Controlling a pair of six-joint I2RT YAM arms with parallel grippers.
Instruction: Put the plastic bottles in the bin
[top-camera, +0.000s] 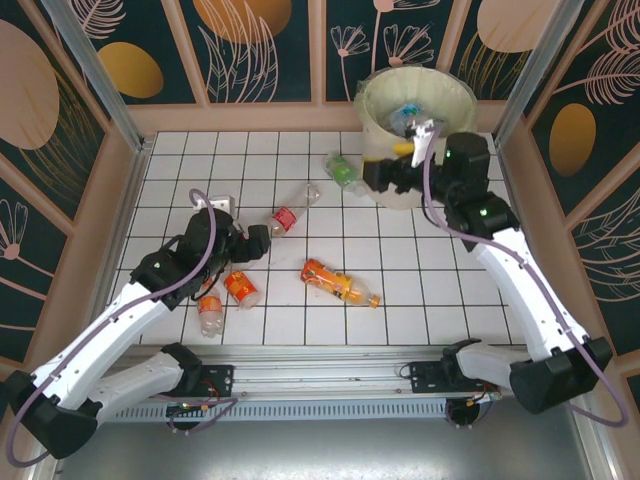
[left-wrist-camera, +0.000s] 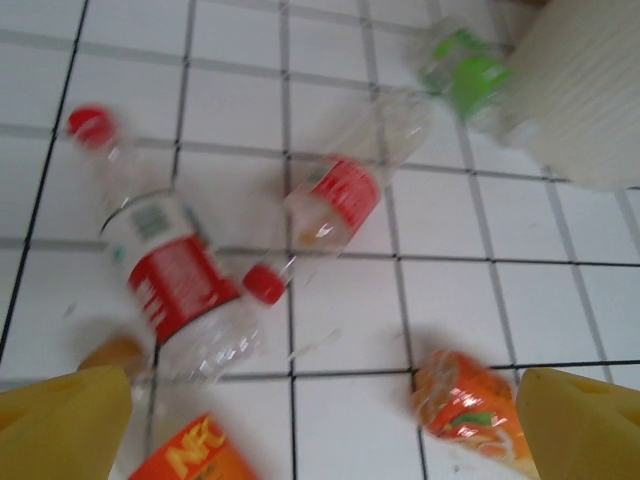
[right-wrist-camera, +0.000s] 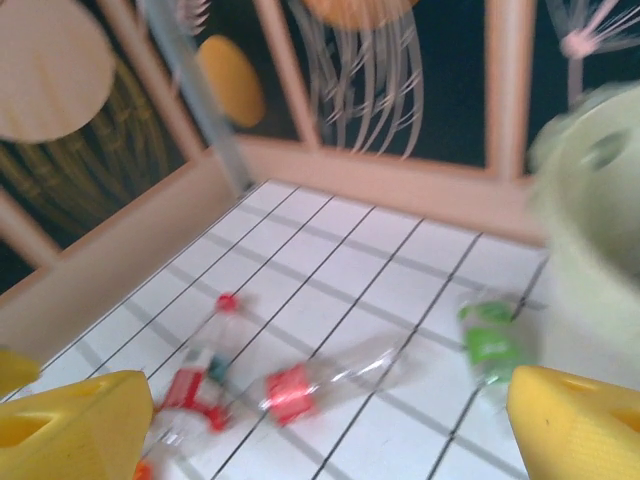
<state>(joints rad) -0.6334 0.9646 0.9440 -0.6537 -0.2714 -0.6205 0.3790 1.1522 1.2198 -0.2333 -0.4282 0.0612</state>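
Right gripper hung at the rim of the bin, jaws apart; left gripper hovered over plastic bottles well apart from the bin, jaws likewise apart.

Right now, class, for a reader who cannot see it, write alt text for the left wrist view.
Two clear plastic bottles with red labels lie on a white tiled table, beneath the open left gripper. A green-labelled bottle lies by the white plastic bin.
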